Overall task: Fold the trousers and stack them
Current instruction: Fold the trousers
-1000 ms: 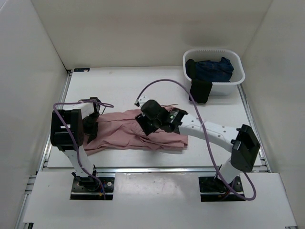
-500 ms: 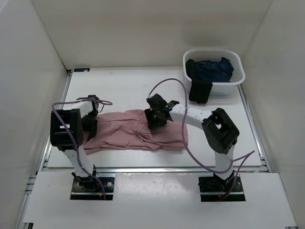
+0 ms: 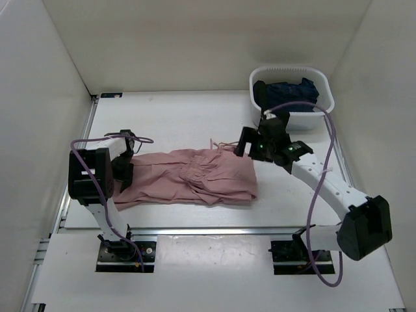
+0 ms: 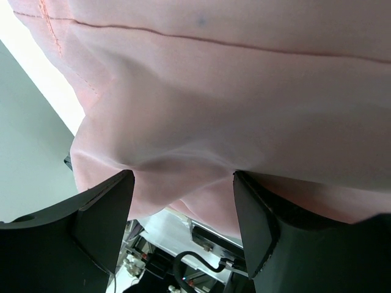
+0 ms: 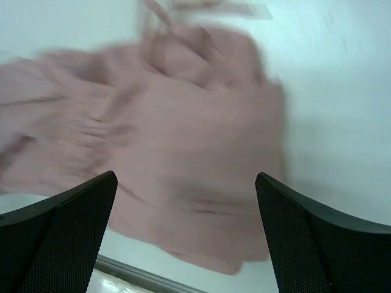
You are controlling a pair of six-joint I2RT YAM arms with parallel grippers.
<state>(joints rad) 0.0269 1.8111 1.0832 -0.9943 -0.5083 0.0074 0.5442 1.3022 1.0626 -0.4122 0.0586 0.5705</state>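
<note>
One white basket (image 3: pixel 323 109) holding dark garments (image 3: pixel 290 95), right pincer (image 3: pixel 249 145) beside trousers (image 3: pixel 195 177)

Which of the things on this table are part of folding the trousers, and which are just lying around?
Part of the job: pink trousers; left gripper, against their fabric; right gripper, open, holding nothing.
Lying about: white basket; dark blue garment in it; black garment hanging over its rim.

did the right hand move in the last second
Yes. The right hand swung right and farther out, off the middle of the trousers, to just in front of the white basket.
</note>
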